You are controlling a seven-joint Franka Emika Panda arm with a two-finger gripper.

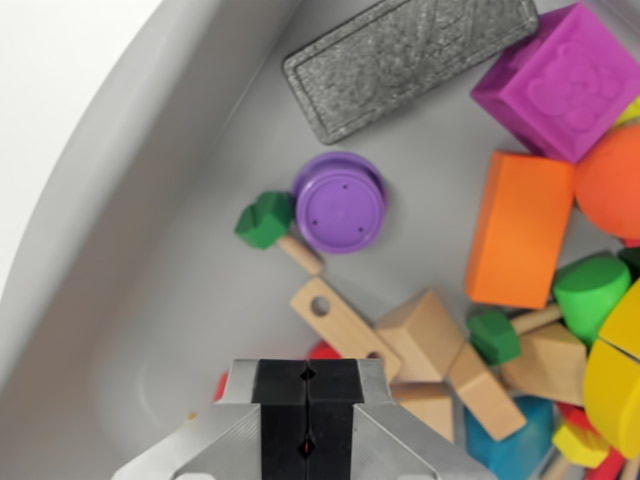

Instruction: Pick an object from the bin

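Nothing picked yet: my gripper hangs closed and empty over the bin.
Every toy lies inside; the grasp remains.

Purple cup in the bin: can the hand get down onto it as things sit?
Probably yes. The purple cup lies on bare bin floor with nothing on top; only the green-headed peg touches its side. The hand is shut, so it must open first.

Robot test setup: grey bin of toy blocks.
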